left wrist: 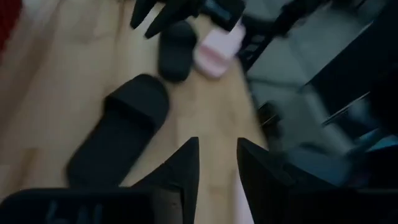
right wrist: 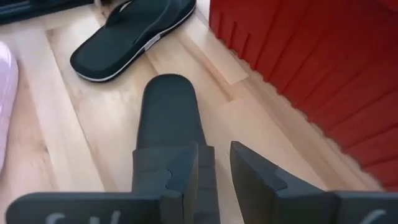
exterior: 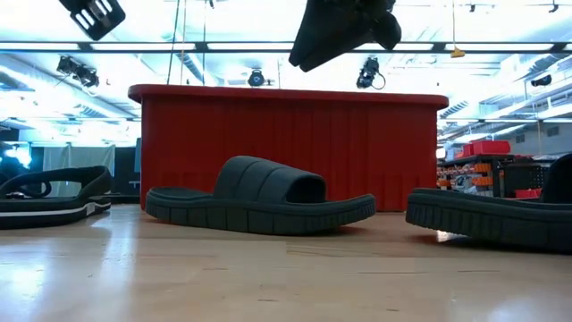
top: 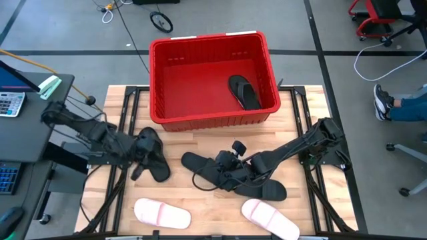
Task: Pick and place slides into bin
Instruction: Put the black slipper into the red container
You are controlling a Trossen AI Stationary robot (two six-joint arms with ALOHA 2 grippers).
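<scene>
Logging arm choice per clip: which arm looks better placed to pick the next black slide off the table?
Probably the right. Its hand is open directly over the black ribbed-strap slide beside the red slotted plastic bin. The left hand hovers over a black flip-flop.

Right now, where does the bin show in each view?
High view: bin at upper centre, on the table's far side.
Low view: its red wall spans the middle, behind the slides.
Left wrist view: only a red sliver in the top-left corner.
Right wrist view: its wall fills the upper right.
Shared landmark: the black slide lying before the bin's front wall.
</scene>
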